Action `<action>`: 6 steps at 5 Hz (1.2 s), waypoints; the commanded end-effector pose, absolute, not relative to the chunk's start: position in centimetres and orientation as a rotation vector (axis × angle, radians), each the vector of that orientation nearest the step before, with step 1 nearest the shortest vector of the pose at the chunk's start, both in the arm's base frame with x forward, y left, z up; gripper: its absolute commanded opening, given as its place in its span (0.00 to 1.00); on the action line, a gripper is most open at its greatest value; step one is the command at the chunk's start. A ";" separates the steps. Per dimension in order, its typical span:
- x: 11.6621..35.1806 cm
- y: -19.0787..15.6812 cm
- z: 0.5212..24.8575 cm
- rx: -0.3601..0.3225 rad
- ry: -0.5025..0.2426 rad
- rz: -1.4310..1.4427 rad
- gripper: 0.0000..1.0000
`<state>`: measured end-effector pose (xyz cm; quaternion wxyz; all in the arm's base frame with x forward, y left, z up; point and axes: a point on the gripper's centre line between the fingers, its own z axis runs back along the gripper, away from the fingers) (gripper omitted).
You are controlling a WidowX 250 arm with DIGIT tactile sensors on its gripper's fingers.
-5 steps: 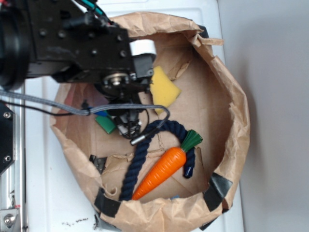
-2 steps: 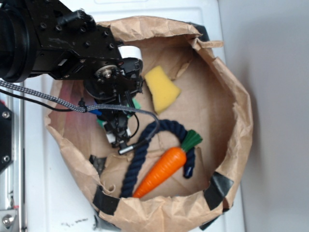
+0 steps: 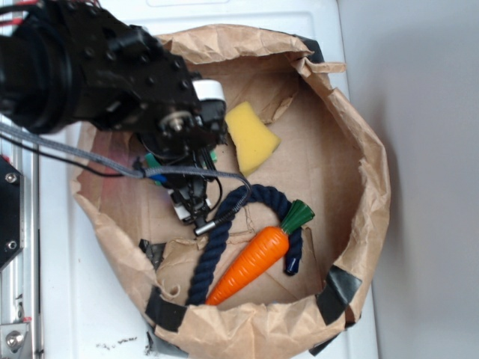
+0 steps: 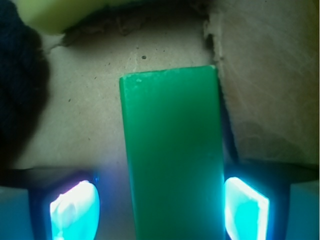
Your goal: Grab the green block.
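My end effector (image 4: pixel 160 202) hangs spread wide over the green block (image 4: pixel 172 150), one glowing pad (image 4: pixel 75 205) well clear on one side and the other close beside its opposite long edge, neither gripping it. The block lies flat on the cardboard floor of the paper bag (image 3: pixel 370 172), just beside the yellow sponge wedge (image 3: pixel 251 138); in the exterior view only slivers of green show under my arm. I judge this the final alignment: next comes closing squarely across the block's width. I can read no writing or labels anywhere.

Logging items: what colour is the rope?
Dark navy blue rope, shown best in the exterior view.
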<state>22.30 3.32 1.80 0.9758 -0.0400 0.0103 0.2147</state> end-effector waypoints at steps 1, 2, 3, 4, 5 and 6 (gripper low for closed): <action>24.0 3.0 2.2 -0.080 -0.063 0.448 0.00; 24.5 3.2 3.1 -0.093 -0.085 0.434 0.00; 24.9 4.2 5.4 -0.142 -0.108 0.383 0.00; 25.3 5.6 9.8 -0.132 -0.113 0.360 0.00; 27.8 7.1 14.6 -0.142 -0.089 0.433 0.00; 26.7 6.9 16.4 -0.160 -0.115 0.397 0.00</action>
